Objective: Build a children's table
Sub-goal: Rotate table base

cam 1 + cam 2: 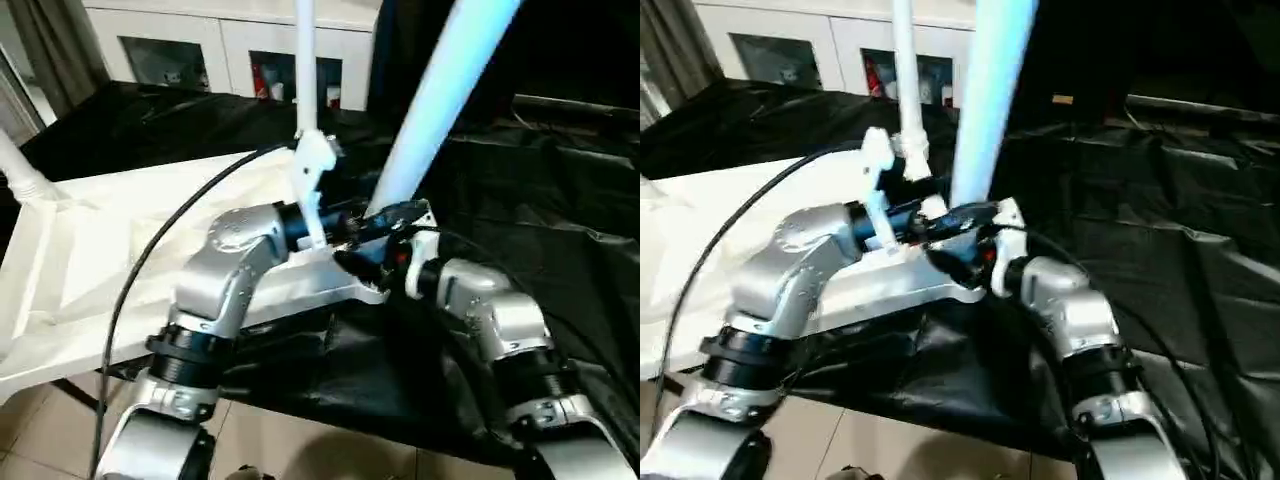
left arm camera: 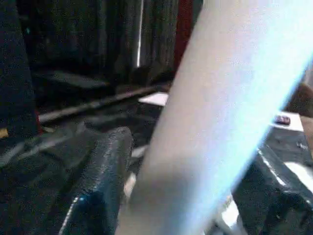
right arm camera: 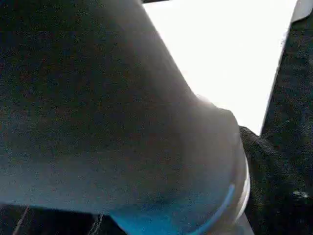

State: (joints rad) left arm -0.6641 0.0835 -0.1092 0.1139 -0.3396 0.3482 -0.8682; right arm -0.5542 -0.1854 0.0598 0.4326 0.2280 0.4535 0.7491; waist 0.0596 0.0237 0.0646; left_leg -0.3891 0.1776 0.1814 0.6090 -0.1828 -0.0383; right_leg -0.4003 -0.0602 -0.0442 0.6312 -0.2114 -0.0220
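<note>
A: Children's table top (image 1: 110, 250) lies upside down on the black-draped work surface (image 1: 560, 190), ribbed underside up, on the robot's left side.

B: How many legs can you count?

A: Three. One thin-looking tube leg (image 1: 304, 60) stands upright in a far corner socket. A second, the near tube leg (image 1: 440, 95), rises tilted from the near corner, where the right gripper is. A third shows at the far left edge, just its socket end (image 1: 20, 175).

B: Is the near leg seated in its socket?

A: Hard to say; the arms hide its foot. In the right wrist view the leg's end meets a round collar (image 3: 234, 186), so it is probably in the socket, though I would not swear to it.

B: The grippers?

A: The left gripper (image 1: 318, 215) sits at the near leg, well above its base; in its wrist view a black finger (image 2: 102, 181) stands apart from the tube with a gap showing, so it looks spread and not clamping. The right gripper (image 1: 385, 225) is beside the same leg base; whether its fingers grasp the tube I cannot tell.

B: Any containers?

A: A white cabinet (image 1: 230, 50) with glass doors stands behind; something red (image 1: 262, 80) and other items sit inside, too small to name.
</note>
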